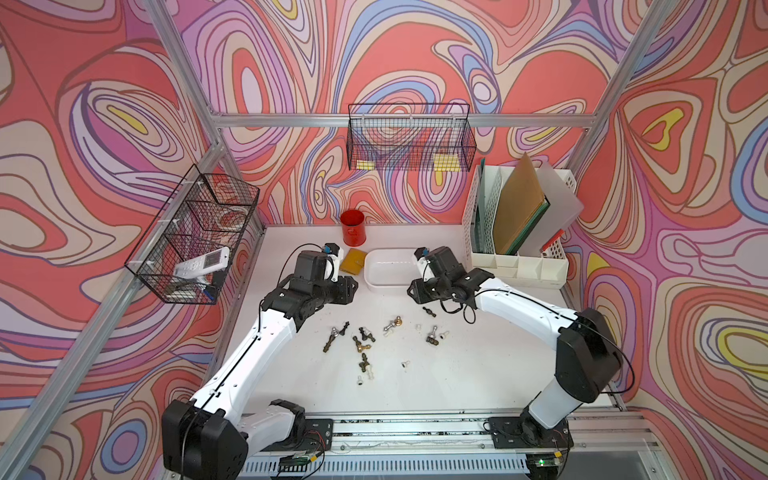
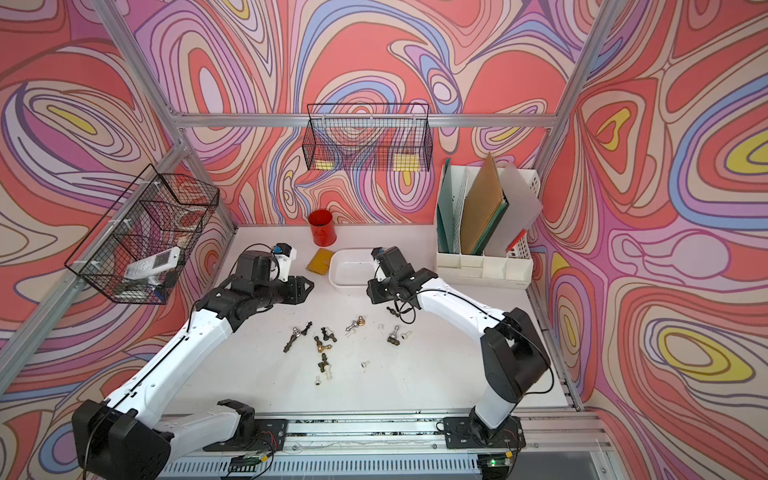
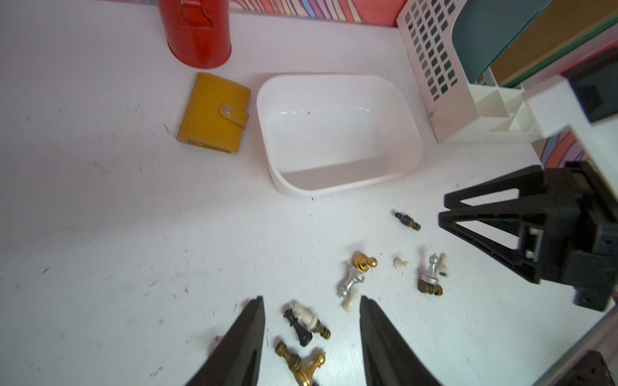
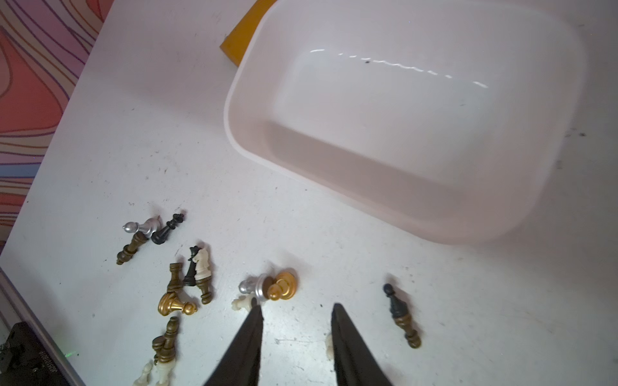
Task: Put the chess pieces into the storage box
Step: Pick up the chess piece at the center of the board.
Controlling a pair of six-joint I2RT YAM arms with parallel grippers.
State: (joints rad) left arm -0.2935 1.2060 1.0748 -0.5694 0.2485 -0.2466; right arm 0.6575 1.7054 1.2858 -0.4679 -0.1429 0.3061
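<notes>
The chess pieces (image 1: 365, 345) lie scattered on the white table in front of the storage box (image 1: 390, 270), a shallow white tub with nothing in it (image 4: 401, 110). One black-and-bronze piece (image 1: 429, 311) lies apart, just below my right gripper (image 1: 412, 291). In the right wrist view that gripper (image 4: 296, 306) is open over bare table, between a gold pawn (image 4: 282, 287) and that dark piece (image 4: 401, 314). My left gripper (image 3: 311, 300) is half open above a black and a white piece (image 3: 302, 320). It hovers left of the box (image 1: 353, 289).
A yellow wallet (image 1: 352, 261) lies against the box's left side and a red cup (image 1: 353, 232) stands behind it. A tall white file organiser (image 1: 519, 232) stands to the box's right. Wire baskets hang on the back wall (image 1: 409, 137) and the left wall (image 1: 195, 237).
</notes>
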